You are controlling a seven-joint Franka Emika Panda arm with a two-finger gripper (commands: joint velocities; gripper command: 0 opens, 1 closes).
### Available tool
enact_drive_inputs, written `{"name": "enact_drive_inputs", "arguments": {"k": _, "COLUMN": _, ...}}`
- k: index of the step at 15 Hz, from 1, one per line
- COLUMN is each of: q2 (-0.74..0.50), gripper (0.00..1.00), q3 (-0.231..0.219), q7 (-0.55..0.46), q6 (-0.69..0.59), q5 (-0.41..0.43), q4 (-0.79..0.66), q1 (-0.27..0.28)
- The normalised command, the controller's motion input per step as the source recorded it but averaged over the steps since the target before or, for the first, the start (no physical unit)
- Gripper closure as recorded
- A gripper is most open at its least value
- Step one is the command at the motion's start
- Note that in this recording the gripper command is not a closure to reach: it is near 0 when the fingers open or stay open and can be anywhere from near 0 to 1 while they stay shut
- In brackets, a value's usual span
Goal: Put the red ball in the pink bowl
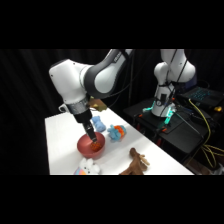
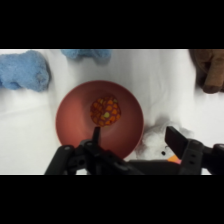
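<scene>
End effector [image 2: 132,137], fingers apart, hovers over the round dusky-pink bowl [image 2: 70,120] at frame centre; small bumpy red-orange ball [image 2: 105,110] lies inside, so lift straight up, clearing the rim.

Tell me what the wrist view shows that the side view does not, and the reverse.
Only the wrist view shows the red ball lying inside the pink bowl, free of the open pincer. Only the side view shows the arm's base, the blue-and-orange plush toy and most of the white table. Both share the bowl, the pincer above it, a brown plush toy and a blue plush toy.
</scene>
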Motion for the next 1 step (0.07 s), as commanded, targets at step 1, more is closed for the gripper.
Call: {"name": "enact_drive_inputs", "arguments": {"k": 1, "q2": -0.49, "gripper": 0.0, "q3": -0.021, "q7": 0.09, "q6": 0.12, "q5": 0.008, "q4": -0.46, "q1": 0.066}}
